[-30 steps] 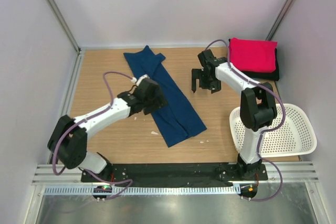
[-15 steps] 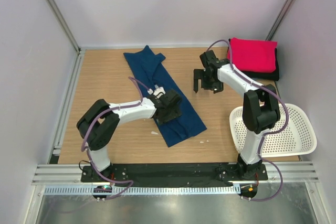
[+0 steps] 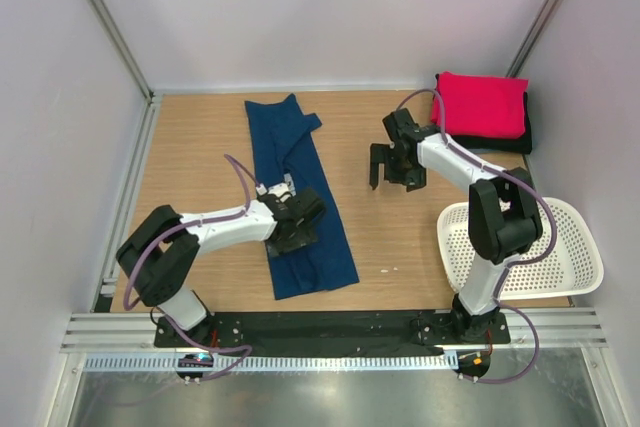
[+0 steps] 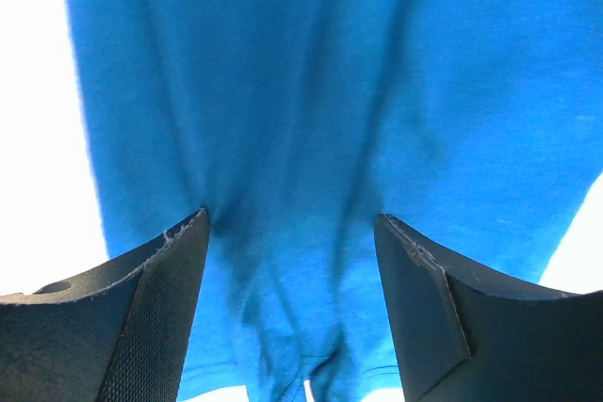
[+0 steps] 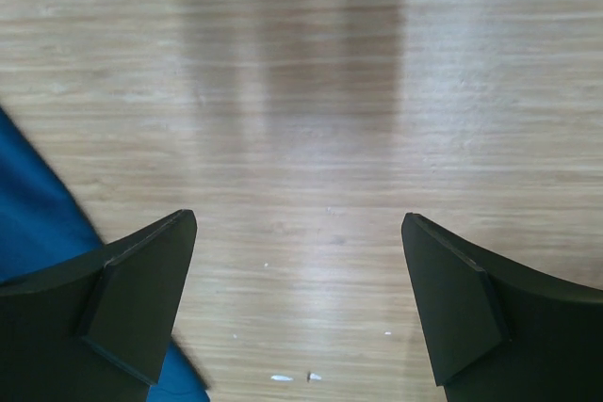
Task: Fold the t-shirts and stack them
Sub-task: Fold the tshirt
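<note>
The navy blue t-shirt [image 3: 300, 182] lies as a long narrow strip running from the far left-centre towards the near edge. My left gripper [image 3: 300, 219] sits low on its near half, jaws open, with wrinkled blue cloth [image 4: 283, 72] spread between and beyond the fingers [image 4: 160, 298]. My right gripper [image 3: 392, 175] is open and empty over bare wood to the right of the strip. A corner of the navy shirt [image 5: 38, 223] shows in the right wrist view. The pink-red t-shirt [image 3: 482, 105] lies folded on the black one [image 3: 505, 140] in the far right corner.
A white perforated basket [image 3: 560, 257] stands at the near right beside the right arm's base. Small white specks [image 5: 292, 377] lie on the wood. Grey walls with metal posts close in the table [image 3: 200, 137] on three sides.
The navy shirt has swung from a diagonal lie to almost straight along the table, its near end shifted left. My left gripper moved near and left with it. The right gripper barely shifted.
</note>
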